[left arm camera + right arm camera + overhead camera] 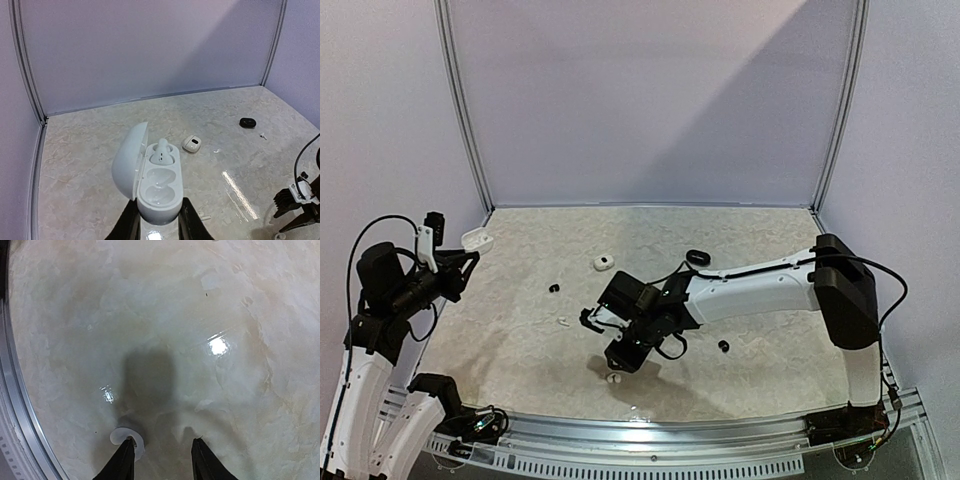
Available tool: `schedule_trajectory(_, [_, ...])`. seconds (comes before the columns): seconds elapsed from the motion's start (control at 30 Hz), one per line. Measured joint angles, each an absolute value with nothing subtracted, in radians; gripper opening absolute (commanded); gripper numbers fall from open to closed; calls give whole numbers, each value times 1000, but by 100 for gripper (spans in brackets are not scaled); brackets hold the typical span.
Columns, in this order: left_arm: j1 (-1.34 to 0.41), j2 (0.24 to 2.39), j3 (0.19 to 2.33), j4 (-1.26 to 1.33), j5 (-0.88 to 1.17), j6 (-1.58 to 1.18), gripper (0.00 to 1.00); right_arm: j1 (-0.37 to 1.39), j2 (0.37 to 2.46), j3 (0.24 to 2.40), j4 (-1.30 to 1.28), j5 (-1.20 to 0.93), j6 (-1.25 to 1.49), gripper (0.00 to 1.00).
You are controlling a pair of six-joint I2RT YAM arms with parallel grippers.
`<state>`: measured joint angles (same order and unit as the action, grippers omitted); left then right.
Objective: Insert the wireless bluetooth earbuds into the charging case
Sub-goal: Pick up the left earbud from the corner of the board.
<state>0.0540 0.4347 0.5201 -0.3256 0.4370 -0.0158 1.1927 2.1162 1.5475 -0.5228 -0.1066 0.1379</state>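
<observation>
1. Pale marbled surface (pixel 760 230), glossy, with white walls behind it and a metal rail along its near edge; a small closed white case (pixel 603 263) lies mid-surface and serves as the landmark.
2. Far to the left-arm side of the small closed white case, the left tool (pixel 159 220) is clamped on the base of the charging case (pixel 157 180), one finger on each side.
3. The charging case is open, its lid swung up to the left in the left wrist view. One white earbud (pixel 161 150) sits in the far well. The near well is empty.
4. Nearer the arm bases than the small closed white case, the right tool (pixel 162 457) points down at the surface, its fingers spread apart with nothing between them.
5. A second white earbud (pixel 126 438) lies on the surface at the tip of that tool's left-hand finger in the wrist view; whether they touch I cannot tell.
6. A third white earbud (pixel 563 322) lies between the small closed white case and the bases, toward the left-arm side.
7. One black earbud (pixel 554 289) lies near the small closed white case on the left-arm side.
8. Another black earbud (pixel 723 346) lies well apart from it, on the right-arm side and nearer the bases.
9. A black oval case (pixel 698 258) rests on the right-arm side of the small closed white case, level with it.
</observation>
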Motion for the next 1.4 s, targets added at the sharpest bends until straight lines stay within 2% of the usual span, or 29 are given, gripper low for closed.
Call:
schedule_trajectory(0.4, [54, 438, 508, -326, 437, -19, 0, 1193, 2116, 1543, -524, -111, 142, 40])
schedule_trajectory(0.73, [54, 405, 508, -328, 437, -19, 0, 1193, 2116, 1543, -532, -111, 139, 32])
schedule_trajectory(1.13, [54, 405, 503, -328, 437, -19, 0, 1210, 2140, 1541, -530, -115, 144, 32])
schedule_trajectory(1.27, [53, 405, 503, -328, 437, -19, 0, 1222, 2157, 1541, -501, -117, 146, 27])
schedule_trajectory(1.4, [53, 405, 503, -328, 437, -19, 0, 1223, 2161, 1540, -492, -119, 155, 26])
